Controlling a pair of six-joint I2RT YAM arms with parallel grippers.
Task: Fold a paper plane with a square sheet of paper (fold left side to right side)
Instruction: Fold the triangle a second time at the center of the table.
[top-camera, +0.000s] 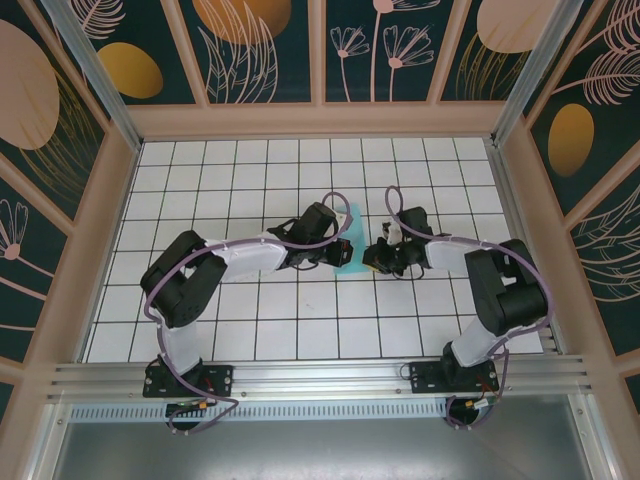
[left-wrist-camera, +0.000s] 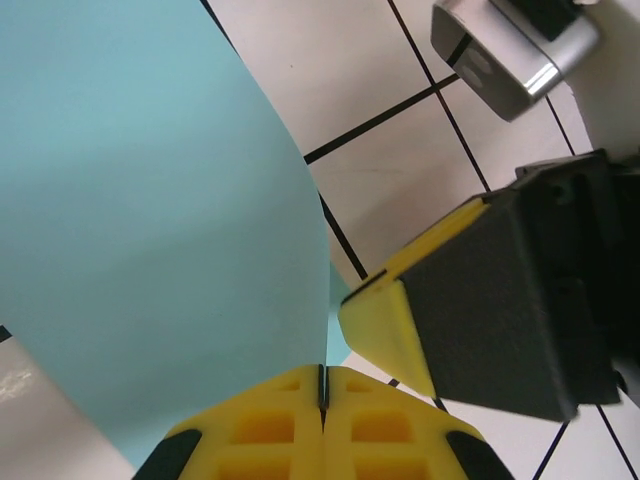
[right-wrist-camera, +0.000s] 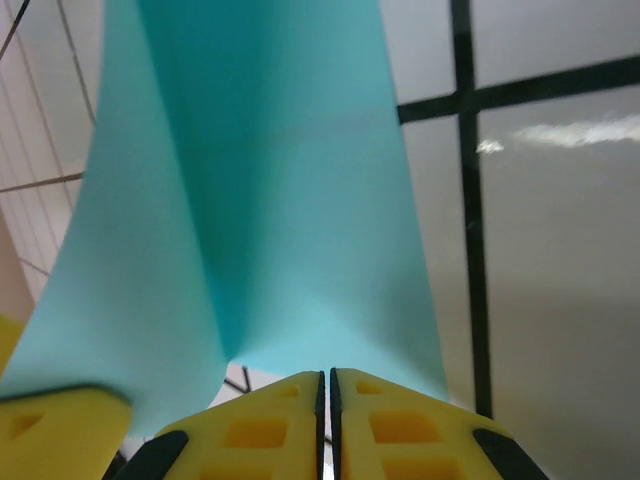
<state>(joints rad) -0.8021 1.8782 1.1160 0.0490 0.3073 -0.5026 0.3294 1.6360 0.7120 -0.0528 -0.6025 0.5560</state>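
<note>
A thin turquoise-blue square sheet of paper (top-camera: 350, 222) sits near the middle of the white table with a black grid (top-camera: 250, 320), lifted off the surface between the two arms; from above only a narrow strip of it shows, between and just behind the two wrists. The left gripper (top-camera: 338, 252) reaches in from the left and the right gripper (top-camera: 372, 258) from the right; the two are just beside each other at the sheet's near edge.

In the left wrist view the left gripper (left-wrist-camera: 322, 385) has its yellow fingers pressed together with only a thin seam between them; the sheet (left-wrist-camera: 150, 200) rises out of that seam and bows away to the left in a smooth curve, its right edge running down into the pinch; the right gripper (left-wrist-camera: 378, 312), yellow-tipped with a black body, is close by on the right.

In the right wrist view the right gripper (right-wrist-camera: 325, 385) is likewise closed to a hairline, nipping the sheet's lower edge; the paper (right-wrist-camera: 280, 180) stands up from the fingers with a soft valley down its middle, grid tiles visible beside it.
</note>
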